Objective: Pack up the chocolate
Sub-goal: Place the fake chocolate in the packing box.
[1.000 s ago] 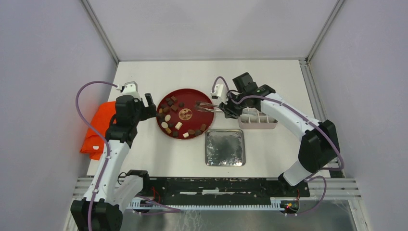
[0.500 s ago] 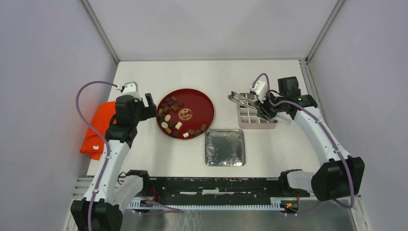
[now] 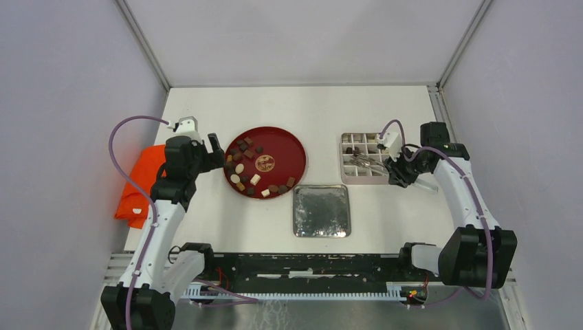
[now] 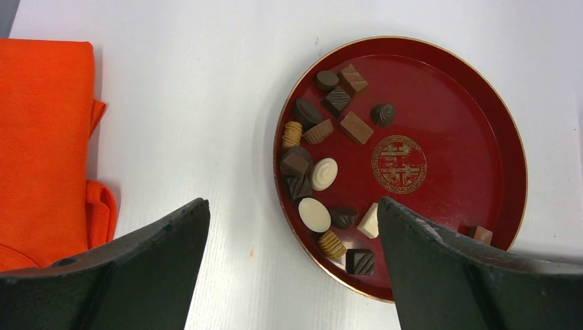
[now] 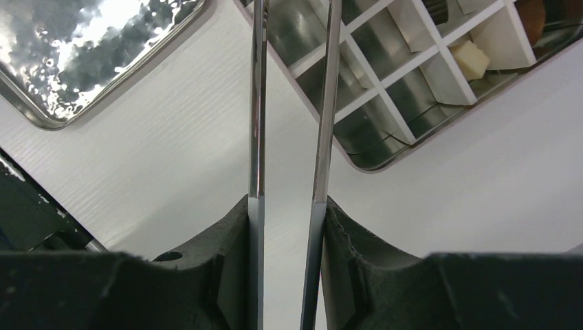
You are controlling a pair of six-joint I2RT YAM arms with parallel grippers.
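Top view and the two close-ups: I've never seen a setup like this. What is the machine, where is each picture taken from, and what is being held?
These are two robot arms bolted at the near edge of the table. The top view looks down from above and behind them; each close-up comes from a camera on one wrist. On the table lie a red plate of chocolate pieces, a box with compartments holding a few pieces, a metal tray and an orange cloth. The left gripper is open and empty by the plate. The right gripper holds metal tongs over the box.
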